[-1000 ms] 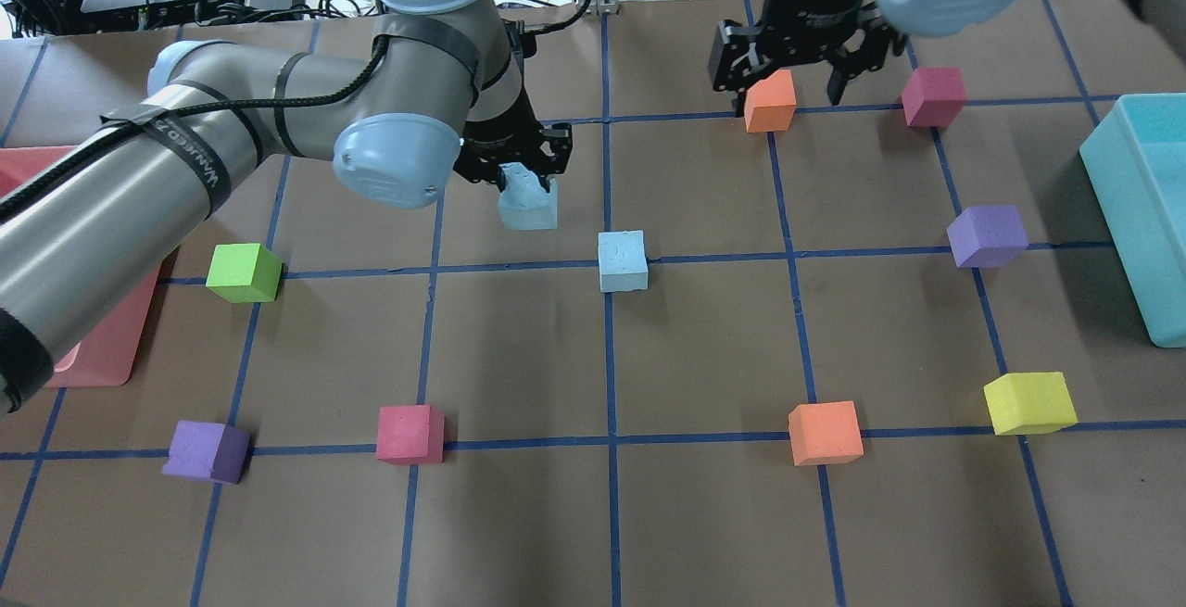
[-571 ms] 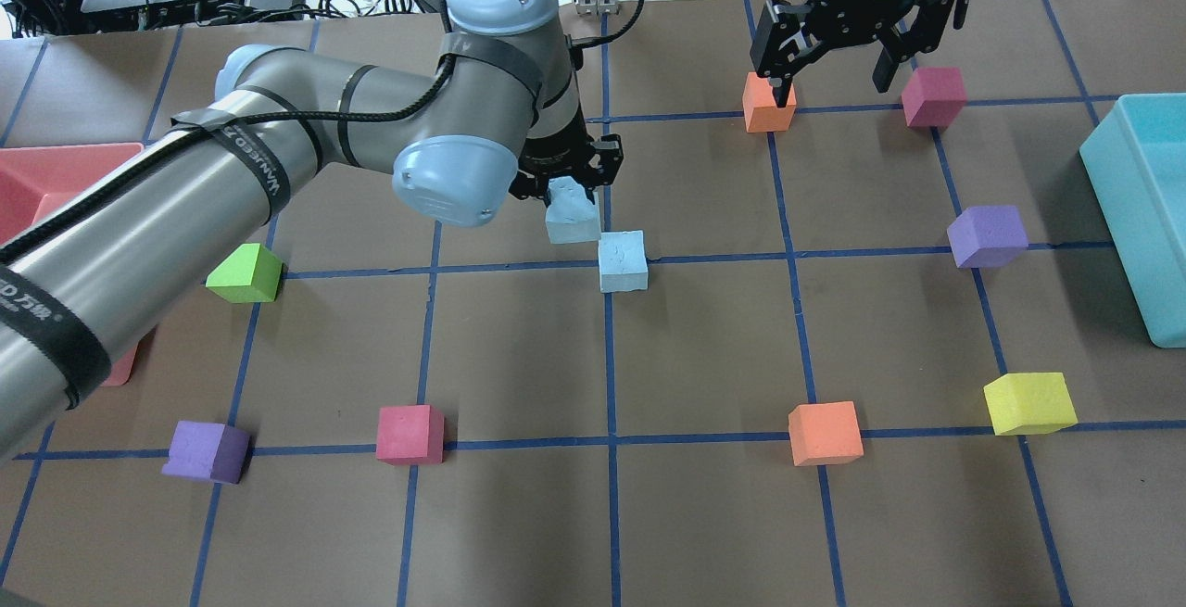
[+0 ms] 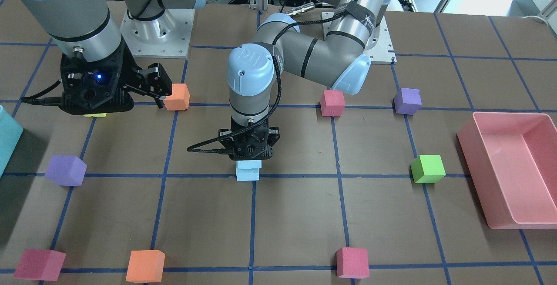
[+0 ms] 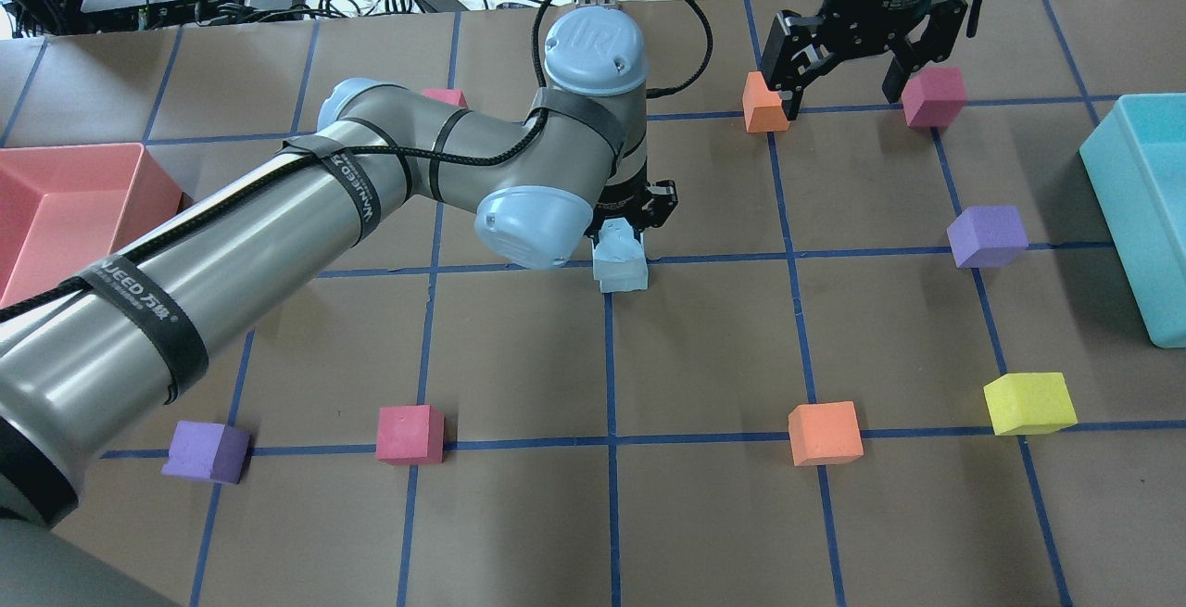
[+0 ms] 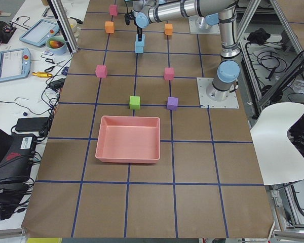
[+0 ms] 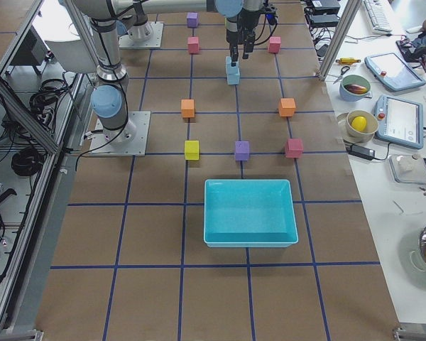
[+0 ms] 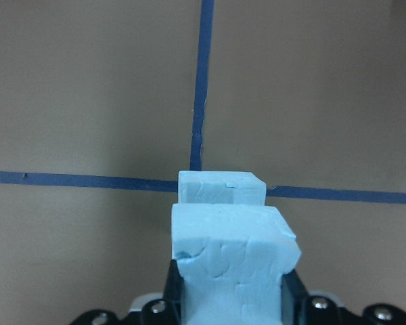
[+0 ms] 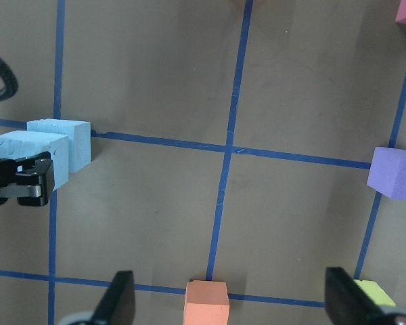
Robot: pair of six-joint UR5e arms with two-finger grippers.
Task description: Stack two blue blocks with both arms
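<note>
My left gripper (image 4: 632, 222) is shut on a pale blue block (image 4: 619, 246) at the table's centre. It holds that block right over the second blue block (image 4: 624, 277), which sits on the tape crossing. In the left wrist view the held block (image 7: 230, 252) sits slightly nearer than the lower block (image 7: 222, 187). I cannot tell whether they touch. In the front view the held block (image 3: 249, 163) is directly above the lower one (image 3: 247, 175). My right gripper (image 4: 843, 93) is open and empty at the back right, between an orange cube (image 4: 764, 103) and a magenta cube (image 4: 934, 95).
A teal bin (image 4: 1144, 208) stands at the right edge and a pink bin (image 4: 65, 190) at the left. Purple (image 4: 987, 236), yellow (image 4: 1028, 401), orange (image 4: 825, 433), magenta (image 4: 410, 434) and purple (image 4: 206, 450) cubes lie around. A green cube (image 3: 428, 168) is near the pink bin.
My left arm has carried the blue block to the right, from beside the second blue block to over it. My right gripper has shifted right and up, still open.
</note>
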